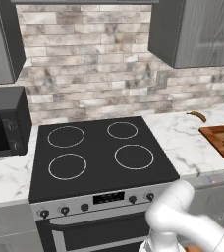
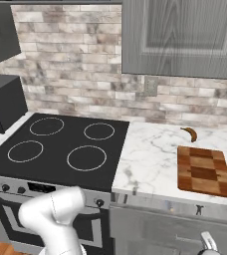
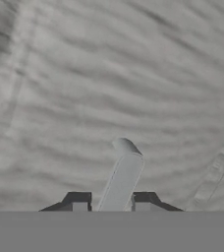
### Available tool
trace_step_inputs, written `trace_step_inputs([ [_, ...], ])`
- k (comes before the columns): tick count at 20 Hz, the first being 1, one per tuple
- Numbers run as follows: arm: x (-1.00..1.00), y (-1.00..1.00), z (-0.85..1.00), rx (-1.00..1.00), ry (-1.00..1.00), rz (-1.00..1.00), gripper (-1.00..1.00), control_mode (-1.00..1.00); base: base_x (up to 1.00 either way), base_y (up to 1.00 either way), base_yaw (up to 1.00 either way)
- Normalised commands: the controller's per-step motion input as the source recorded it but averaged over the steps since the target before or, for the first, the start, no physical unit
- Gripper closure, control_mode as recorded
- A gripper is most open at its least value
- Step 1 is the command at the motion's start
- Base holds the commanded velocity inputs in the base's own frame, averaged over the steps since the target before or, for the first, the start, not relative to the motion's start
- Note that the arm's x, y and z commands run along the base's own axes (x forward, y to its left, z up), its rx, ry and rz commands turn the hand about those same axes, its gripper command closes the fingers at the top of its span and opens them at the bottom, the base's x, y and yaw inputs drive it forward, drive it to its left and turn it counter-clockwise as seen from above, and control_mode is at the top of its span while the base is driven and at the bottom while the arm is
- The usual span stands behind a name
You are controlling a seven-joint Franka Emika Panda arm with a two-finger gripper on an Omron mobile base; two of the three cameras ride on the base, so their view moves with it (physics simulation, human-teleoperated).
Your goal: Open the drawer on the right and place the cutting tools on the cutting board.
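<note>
Right against the grey drawer (image 3: 109, 74) front, my gripper (image 3: 112, 202) is clamped narrow on its pale bar handle (image 3: 123, 172). Opening step, I reckon; next comes a straight pull outward. Above the drawer, the cutting board (image 2: 204, 172) sits on the marble counter (image 2: 150, 159), stove (image 2: 60, 149) beside it, brick wall behind.

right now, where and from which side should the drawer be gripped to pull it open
By its handle, the slim pale bar standing off the grey drawer front. Come straight at the front panel with the jaws across the bar; the flat panel itself offers no hold. In the hand view the gripper is shut on that bar.
</note>
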Motion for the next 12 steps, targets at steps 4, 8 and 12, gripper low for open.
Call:
trace_step_inputs([
  [4,-1.00,0.00,-0.16,0.00,0.00,0.00,1.00,-1.00,0.00,0.00,0.00],
  [8,-0.97,0.00,-0.13,0.00,0.00,0.00,1.00,-1.00,0.00,0.00,0.00],
  [12,-0.72,0.00,-0.12,0.00,0.00,0.00,1.00,-1.00,0.00,0.00,0.00],
])
